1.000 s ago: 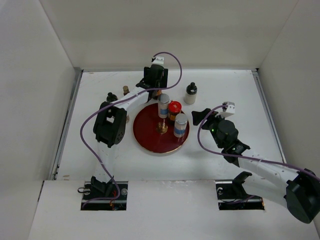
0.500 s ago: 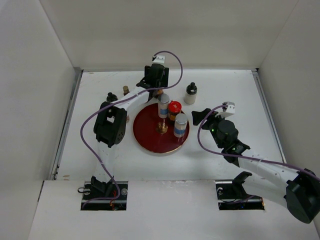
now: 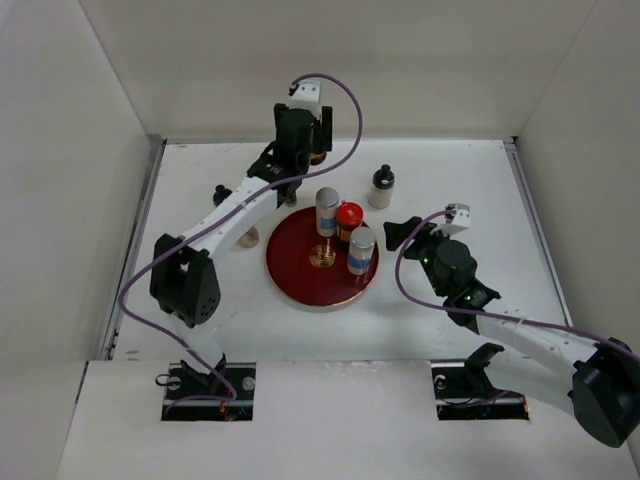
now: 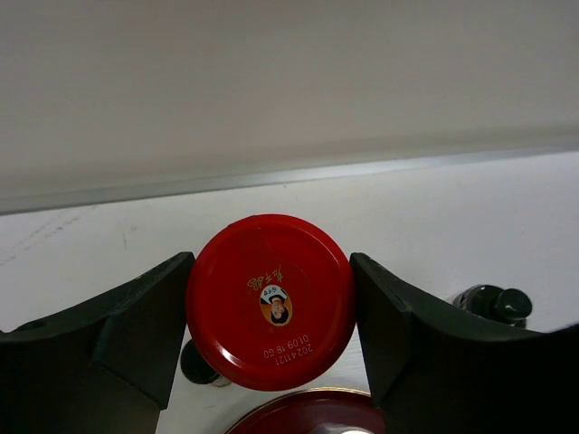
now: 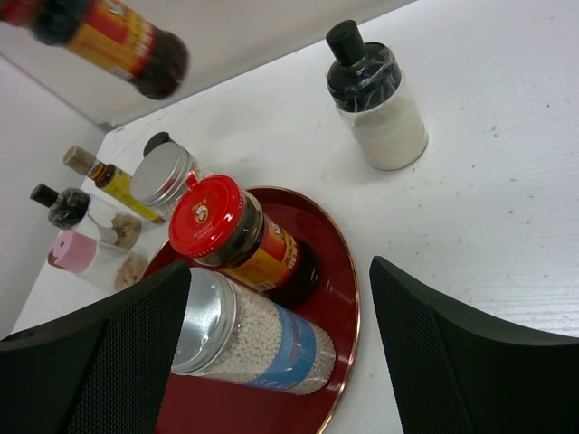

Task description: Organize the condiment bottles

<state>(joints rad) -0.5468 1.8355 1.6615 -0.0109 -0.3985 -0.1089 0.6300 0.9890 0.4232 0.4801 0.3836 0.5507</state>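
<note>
Red-capped jar (image 4: 269, 298) hangs tilted, clamped in the left gripper (image 3: 297, 140) over the table (image 3: 450, 165)'s far edge; the tray (image 3: 298, 282) lies just nearward. Right gripper (image 3: 405, 232) gapes, empty.

1. On the lid of the red-capped jar (image 4: 270, 301), in my left wrist view, I read two stamped lines: "0109 18 60" and "20241121".
2. Beside them I see a small round emblem and gold script that I cannot make out.
3. The other red-capped jar (image 5: 240, 240) has a yellow-and-red label, but its print is too small for me to read.
</note>
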